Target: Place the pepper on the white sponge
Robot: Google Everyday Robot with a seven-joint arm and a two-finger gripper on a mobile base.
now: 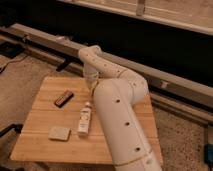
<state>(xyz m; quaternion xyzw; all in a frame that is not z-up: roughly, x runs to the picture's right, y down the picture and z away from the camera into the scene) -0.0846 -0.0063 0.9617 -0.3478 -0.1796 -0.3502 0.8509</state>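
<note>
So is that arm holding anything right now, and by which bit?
The end effector, shut above the wooden table at its far side, seems to pinch the small red pepper between its tips. Which part it grips cannot be told.
</note>
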